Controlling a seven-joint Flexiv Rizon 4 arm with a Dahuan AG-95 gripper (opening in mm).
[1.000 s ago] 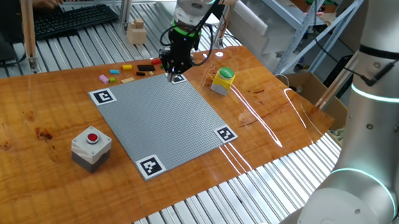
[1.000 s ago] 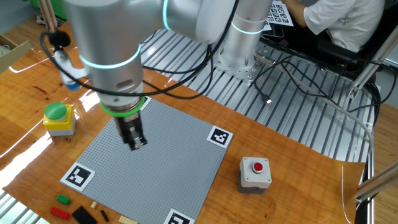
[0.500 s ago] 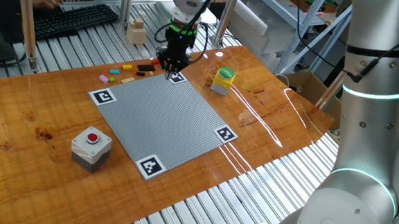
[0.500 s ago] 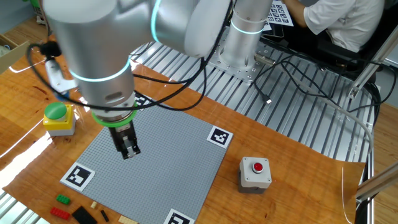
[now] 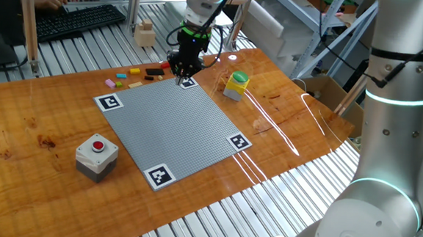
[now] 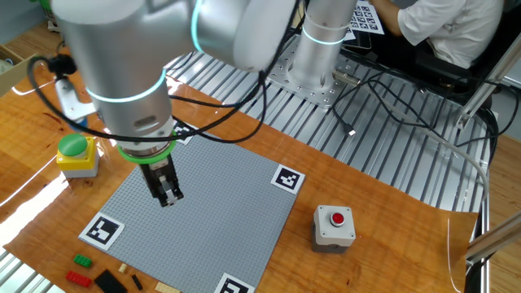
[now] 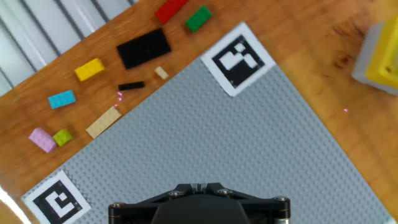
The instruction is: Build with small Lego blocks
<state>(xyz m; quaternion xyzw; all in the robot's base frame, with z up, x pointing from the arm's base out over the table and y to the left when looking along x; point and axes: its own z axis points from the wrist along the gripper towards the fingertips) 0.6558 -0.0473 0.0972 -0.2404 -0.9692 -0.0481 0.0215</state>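
Hand view hides claw (image 6: 168, 194) state; it has barely shifted over baseplate (image 6: 212, 212).

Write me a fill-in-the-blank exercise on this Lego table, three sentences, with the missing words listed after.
1. The red brick lies right beside the ____ brick.
2. The grey box near the grey baseplate carries a ____ button.
3. The pincer hangs above the baseplate holding ____.

Missing words: green; red; nothing
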